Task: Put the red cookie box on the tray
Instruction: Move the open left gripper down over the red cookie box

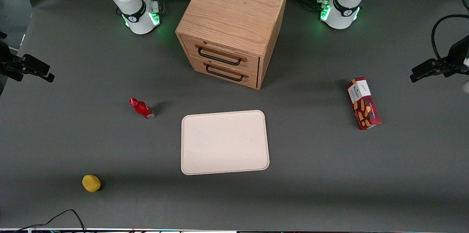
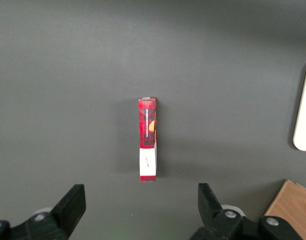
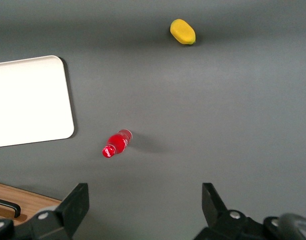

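Note:
The red cookie box [image 1: 363,103] lies on the grey table toward the working arm's end, one narrow side up, its white end panel pointing at the arm bases. The cream-white tray [image 1: 224,141] sits mid-table with nothing on it, nearer the front camera than the cabinet. My left gripper [image 2: 140,192] hangs high above the table, open, with nothing between its fingers. In the left wrist view the box [image 2: 147,137] lies on the table below the jaws, roughly centred between them, and an edge of the tray [image 2: 305,107] shows.
A wooden two-drawer cabinet [image 1: 231,24] stands between the arm bases, with its corner [image 2: 293,210] in the wrist view. A small red bottle [image 1: 142,108] stands beside the tray toward the parked arm's end. A yellow rounded object [image 1: 91,183] lies nearer the front camera.

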You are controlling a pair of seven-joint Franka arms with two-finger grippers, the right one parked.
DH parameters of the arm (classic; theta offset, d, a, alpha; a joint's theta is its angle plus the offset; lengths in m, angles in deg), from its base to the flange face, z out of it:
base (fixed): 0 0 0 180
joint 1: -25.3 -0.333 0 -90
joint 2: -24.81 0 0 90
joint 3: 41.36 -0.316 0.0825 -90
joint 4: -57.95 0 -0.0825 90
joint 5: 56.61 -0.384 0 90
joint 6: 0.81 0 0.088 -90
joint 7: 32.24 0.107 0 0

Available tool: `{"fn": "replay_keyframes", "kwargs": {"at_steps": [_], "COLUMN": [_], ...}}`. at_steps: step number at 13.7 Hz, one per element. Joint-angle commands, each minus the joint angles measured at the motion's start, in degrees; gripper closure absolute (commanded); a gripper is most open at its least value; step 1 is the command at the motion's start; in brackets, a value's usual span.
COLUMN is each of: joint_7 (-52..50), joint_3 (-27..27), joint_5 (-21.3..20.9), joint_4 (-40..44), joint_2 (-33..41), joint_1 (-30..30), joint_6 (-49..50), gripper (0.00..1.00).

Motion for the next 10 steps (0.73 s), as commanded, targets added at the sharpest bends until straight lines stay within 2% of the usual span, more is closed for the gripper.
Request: {"fn": "replay_keyframes", "kwargs": {"at_steps": [1,10], "joint_7": [-1.1,-5.1], "joint_3": [-0.2,0.2], "joint_5": [-0.7,-0.7], "joint_4": [-7.8,-31.3], "joint_2": [1.7,1.3], "joint_1": [0.0,-0.3], "joint_6": [-7.0,-35.3], "gripper": [0.00,0.00]}}
